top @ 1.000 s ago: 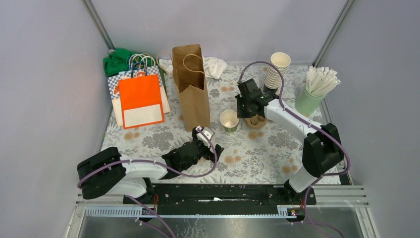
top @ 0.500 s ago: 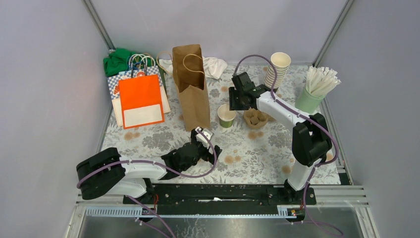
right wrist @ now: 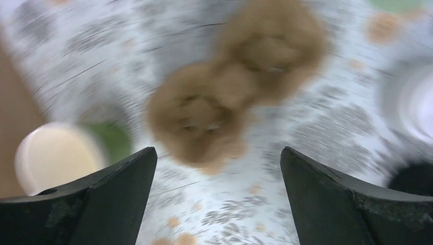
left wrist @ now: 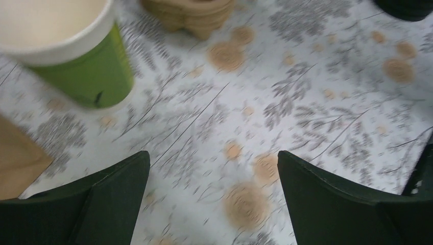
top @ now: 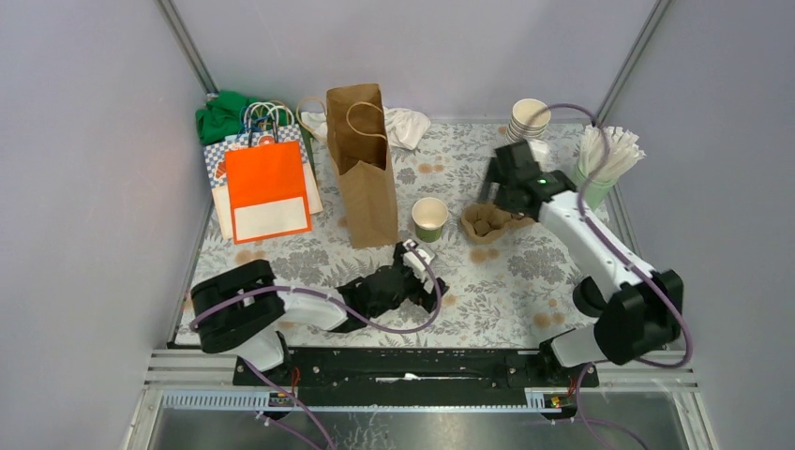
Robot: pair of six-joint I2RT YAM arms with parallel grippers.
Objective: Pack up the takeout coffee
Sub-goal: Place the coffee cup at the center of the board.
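Observation:
The takeout coffee is one green paper cup with a white inside, standing open-topped on the flowered table just right of the brown paper bag. In the left wrist view the cup sits upper left, ahead of my left gripper, which is open over bare cloth. My left gripper lies low, in front of the cup. My right gripper hangs open above a brown pulp cup carrier. In the blurred right wrist view, the carrier and the cup lie beyond the open right gripper.
A stack of cream cups and a pale green cup of white sticks stand at the back right. An orange bag, other bags, a green cloth and a white cloth fill the back left.
My right gripper has opened and swung right, from beside the cup to over the carrier. The left arm has reached forward and right, closer to the cup. The cup shifted slightly left.

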